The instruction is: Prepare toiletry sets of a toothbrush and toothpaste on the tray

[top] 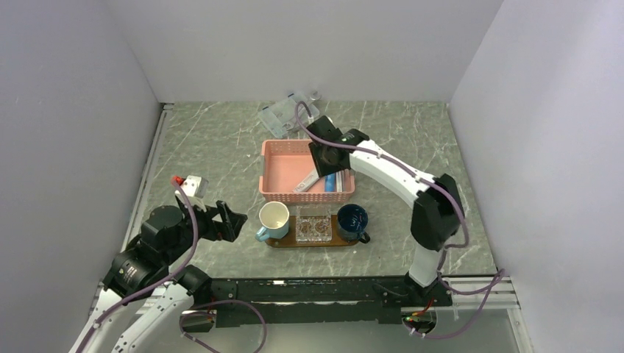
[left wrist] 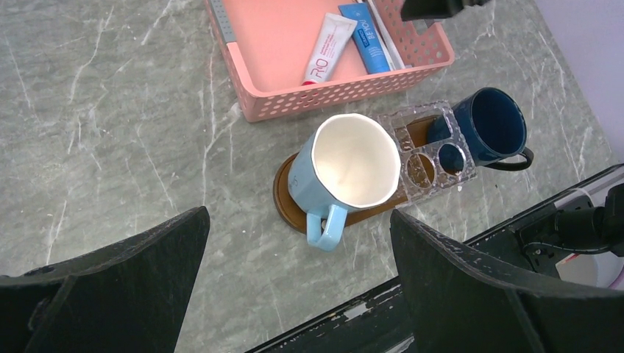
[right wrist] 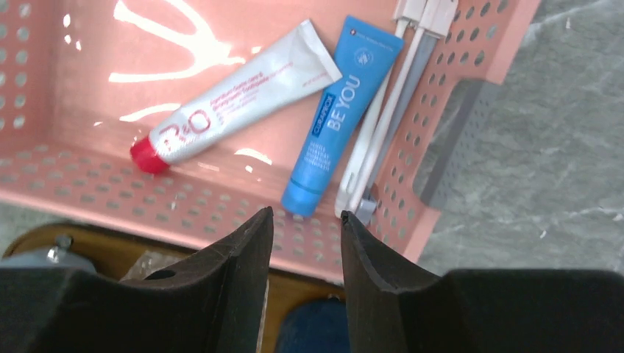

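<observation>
Right gripper (right wrist: 306, 218) fingers narrowly apart, empty, lower centre; left gripper (left wrist: 298, 220) wide apart. Blue toothpaste (right wrist: 342, 118) touches toothbrushes (right wrist: 388, 118) — I risk pinching both.

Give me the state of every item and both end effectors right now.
Left end effector: open, empty.
Right end effector: partly open, empty, above the basket.
White toothpaste tube: lying in basket, capped.
Blue toothpaste tube: lying in basket.
Toothbrushes: lying in basket along its wall.
Light blue mug: upright on tray, empty.
Dark blue mug: upright on tray.
Clear holder: on tray between mugs, empty.
</observation>
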Controlling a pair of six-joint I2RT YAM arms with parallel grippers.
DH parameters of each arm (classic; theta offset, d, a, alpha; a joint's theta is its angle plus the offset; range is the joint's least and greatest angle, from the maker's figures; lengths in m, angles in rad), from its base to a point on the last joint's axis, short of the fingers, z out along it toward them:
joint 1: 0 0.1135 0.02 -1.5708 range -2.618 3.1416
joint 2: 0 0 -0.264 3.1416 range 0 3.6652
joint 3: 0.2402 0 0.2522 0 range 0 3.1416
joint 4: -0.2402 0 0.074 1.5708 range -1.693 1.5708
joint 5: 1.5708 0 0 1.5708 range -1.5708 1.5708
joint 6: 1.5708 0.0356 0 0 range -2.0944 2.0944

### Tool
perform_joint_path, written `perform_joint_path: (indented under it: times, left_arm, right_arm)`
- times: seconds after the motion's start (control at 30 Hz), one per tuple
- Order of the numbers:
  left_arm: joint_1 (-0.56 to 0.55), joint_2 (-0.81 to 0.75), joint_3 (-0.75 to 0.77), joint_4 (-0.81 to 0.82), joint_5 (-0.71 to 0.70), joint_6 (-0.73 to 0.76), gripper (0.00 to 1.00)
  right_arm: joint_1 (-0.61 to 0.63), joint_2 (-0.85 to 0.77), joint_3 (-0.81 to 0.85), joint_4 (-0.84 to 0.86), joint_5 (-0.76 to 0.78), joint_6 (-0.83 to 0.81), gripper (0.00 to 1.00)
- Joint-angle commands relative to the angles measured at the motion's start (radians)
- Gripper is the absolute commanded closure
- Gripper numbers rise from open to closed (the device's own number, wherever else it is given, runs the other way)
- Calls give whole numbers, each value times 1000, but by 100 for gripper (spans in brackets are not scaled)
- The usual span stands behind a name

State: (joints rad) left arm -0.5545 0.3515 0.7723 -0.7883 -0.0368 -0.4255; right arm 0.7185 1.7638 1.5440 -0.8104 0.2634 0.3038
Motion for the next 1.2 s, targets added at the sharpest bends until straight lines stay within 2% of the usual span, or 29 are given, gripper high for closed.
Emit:
perform_joint_path:
  times: [0.0, 0.27, 0.4, 0.57, 0.97, 1.17]
  left_arm:
    - [5, 27, -4, 46, 27, 25, 1]
    - [4, 67, 1, 41, 27, 25, 1]
    - [5, 73, 2, 40, 22, 24, 1]
    - [4, 80, 3, 37, 21, 24, 1]
    - [5, 73, 3, 31, 3, 17, 1]
    - [5, 82, 5, 29, 3, 17, 1]
  right_arm:
    - [-36, 101, 90, 28, -26, 49, 57]
    - [-92, 236, 132, 71, -70, 129, 50]
    - [-101, 286, 159, 48, -29, 162, 44]
    - [-112, 321, 160, 53, -27, 201, 41]
    - [-146, 383, 179, 67, -53, 267, 41]
    - [-154, 413, 187, 85, -108, 276, 47]
